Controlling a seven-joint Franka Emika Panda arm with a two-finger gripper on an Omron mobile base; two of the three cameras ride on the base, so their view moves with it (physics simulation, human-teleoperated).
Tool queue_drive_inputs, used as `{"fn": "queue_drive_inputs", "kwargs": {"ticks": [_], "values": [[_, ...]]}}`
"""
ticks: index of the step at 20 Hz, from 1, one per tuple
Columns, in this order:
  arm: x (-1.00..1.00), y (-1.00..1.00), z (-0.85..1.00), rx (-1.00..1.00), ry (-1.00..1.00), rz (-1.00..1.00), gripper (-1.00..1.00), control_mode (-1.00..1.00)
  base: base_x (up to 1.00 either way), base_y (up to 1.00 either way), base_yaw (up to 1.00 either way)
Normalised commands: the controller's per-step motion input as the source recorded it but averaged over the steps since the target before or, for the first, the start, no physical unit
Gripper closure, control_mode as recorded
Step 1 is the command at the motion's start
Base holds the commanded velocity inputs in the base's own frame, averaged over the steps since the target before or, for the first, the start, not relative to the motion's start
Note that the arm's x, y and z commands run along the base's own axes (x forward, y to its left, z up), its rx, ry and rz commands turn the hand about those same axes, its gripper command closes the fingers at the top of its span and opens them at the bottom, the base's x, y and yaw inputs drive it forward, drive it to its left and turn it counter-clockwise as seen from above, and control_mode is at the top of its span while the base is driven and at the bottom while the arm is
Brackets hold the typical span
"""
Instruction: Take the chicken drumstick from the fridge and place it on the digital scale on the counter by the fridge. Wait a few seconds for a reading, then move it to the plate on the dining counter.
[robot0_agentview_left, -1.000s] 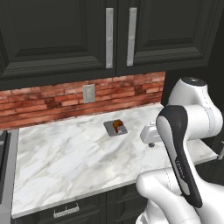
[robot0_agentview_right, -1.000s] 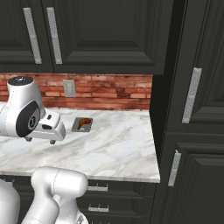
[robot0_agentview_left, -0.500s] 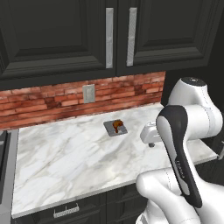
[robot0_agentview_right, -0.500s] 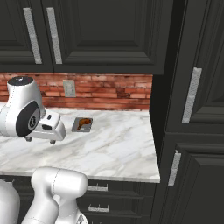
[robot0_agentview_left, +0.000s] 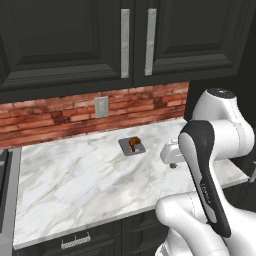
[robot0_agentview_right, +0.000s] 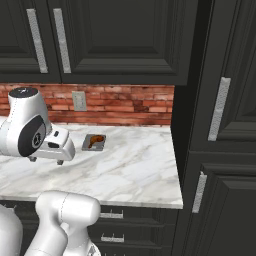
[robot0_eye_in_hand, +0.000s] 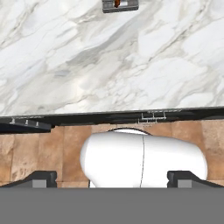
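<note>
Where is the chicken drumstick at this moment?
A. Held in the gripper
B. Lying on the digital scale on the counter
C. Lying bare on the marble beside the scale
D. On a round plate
B: the chicken drumstick lies on the digital scale near the brick backsplash, apart from the arm.

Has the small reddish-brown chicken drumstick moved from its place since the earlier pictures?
No. The small reddish-brown chicken drumstick lies on the thin dark-grey square scale, equally far below the grey wall outlet.

The arm (robot0_agentview_left: 215, 165) is glossy white, built of rounded, bulbous links with smooth shells. A long black band with faint small lettering runs down one link, and dark grey caps close the joints, one a round disc with a small pale mark. The hand (robot0_agentview_right: 56, 146) is a boxy white block
</note>
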Motion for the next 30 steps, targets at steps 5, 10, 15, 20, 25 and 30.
{"fn": "queue_drive_inputs", "kwargs": {"ticks": [5,10,15,20,25,30], "values": [[0.00,0.00,0.00,0.00,0.00,0.00,-1.00,-1.00,0.00,0.00,0.00],[0.00,0.00,0.00,0.00,0.00,0.00,-1.00,-1.00,0.00,0.00,0.00],[0.00,0.00,0.00,0.00,0.00,0.00,-1.00,-1.00,0.00,0.00,0.00],[0.00,0.00,0.02,0.00,0.00,0.00,-1.00,-1.00,0.00,0.00,0.00],[0.00,0.00,0.03,0.00,0.00,0.00,-1.00,-1.00,0.00,0.00,0.00],[0.00,0.00,-0.03,0.00,0.00,0.00,-1.00,-1.00,0.00,0.00,0.00]]}}
